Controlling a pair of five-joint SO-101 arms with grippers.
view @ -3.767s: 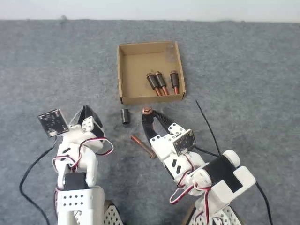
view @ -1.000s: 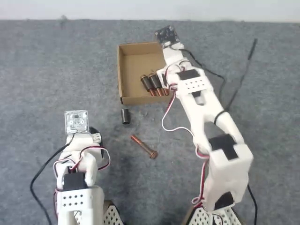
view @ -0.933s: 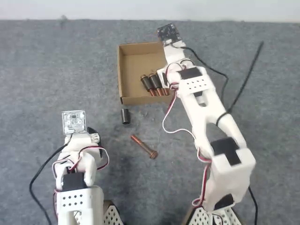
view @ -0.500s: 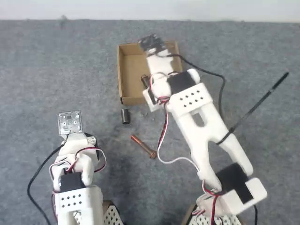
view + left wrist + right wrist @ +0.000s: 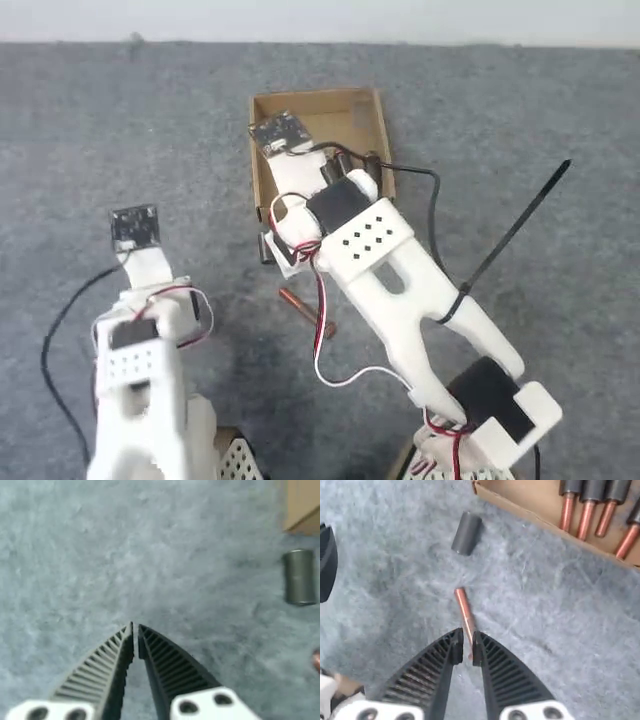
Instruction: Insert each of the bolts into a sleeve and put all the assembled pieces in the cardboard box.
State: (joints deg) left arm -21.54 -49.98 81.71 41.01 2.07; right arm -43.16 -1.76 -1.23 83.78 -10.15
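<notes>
A bare copper bolt (image 5: 463,611) lies on the grey carpet, and my right gripper (image 5: 465,641) hovers above it, shut and holding nothing. A loose black sleeve (image 5: 466,533) lies just beyond the bolt, near the front wall of the cardboard box (image 5: 520,511). Several assembled pieces (image 5: 587,517) rest inside the box. From above, the right arm (image 5: 360,235) reaches over the box's front left corner (image 5: 256,190), hiding part of the sleeve (image 5: 266,250) and the bolt (image 5: 297,300). My left gripper (image 5: 135,627) hangs shut over bare carpet, left of the sleeve (image 5: 300,577).
The left arm (image 5: 140,300) stands at the front left. Its black finger (image 5: 325,560) shows in the right wrist view. A black cable tie (image 5: 520,225) sticks out from the right arm. Open carpet surrounds the box.
The right arm has swung from the box's right side across to its front left corner, above the sleeve and bolt. The left arm's wrist has shifted slightly to the left.
</notes>
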